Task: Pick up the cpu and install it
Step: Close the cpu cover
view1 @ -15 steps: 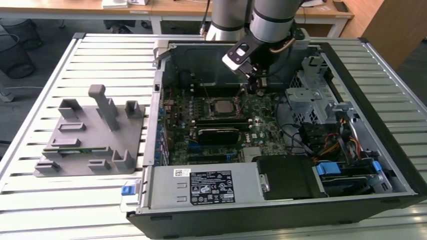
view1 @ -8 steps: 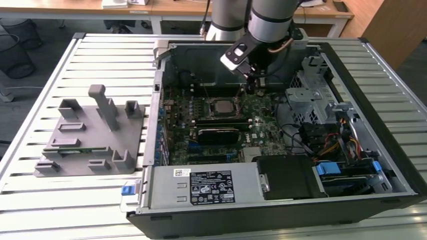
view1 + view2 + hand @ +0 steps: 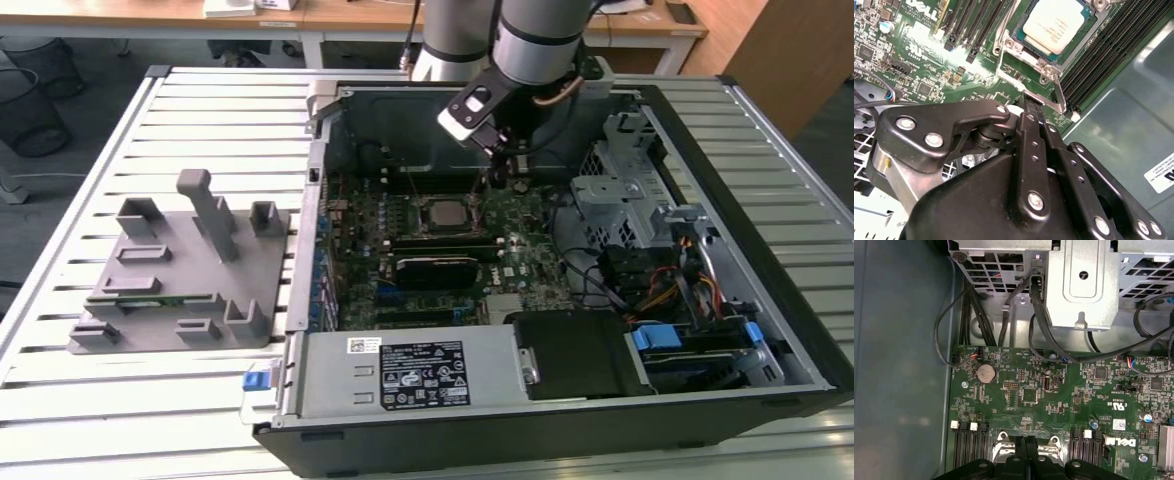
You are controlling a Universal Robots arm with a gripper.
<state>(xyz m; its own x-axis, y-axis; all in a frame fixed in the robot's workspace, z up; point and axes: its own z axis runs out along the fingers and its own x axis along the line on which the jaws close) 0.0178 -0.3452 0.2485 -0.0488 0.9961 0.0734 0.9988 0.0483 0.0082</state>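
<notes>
The cpu (image 3: 441,212) lies flat in its socket on the green motherboard (image 3: 527,265). Its silvery-white top (image 3: 1056,25) sits inside the metal socket frame. My gripper (image 3: 501,180) hangs low over the board, just to the exterior view's right of the socket. Its two black fingers (image 3: 1035,130) are pressed together and hold nothing. Their tips (image 3: 1030,100) rest against the thin metal socket lever (image 3: 1054,97) beside the cpu. In the first wrist view the gripper (image 3: 1026,441) points down at the socket's metal frame (image 3: 1004,437).
The open computer case (image 3: 787,210) lies on a slatted table (image 3: 200,110). A grey plastic fixture block (image 3: 187,270) stands at the exterior view's left. A power supply (image 3: 414,375), drive cage (image 3: 627,190) and cables (image 3: 681,290) crowd the case.
</notes>
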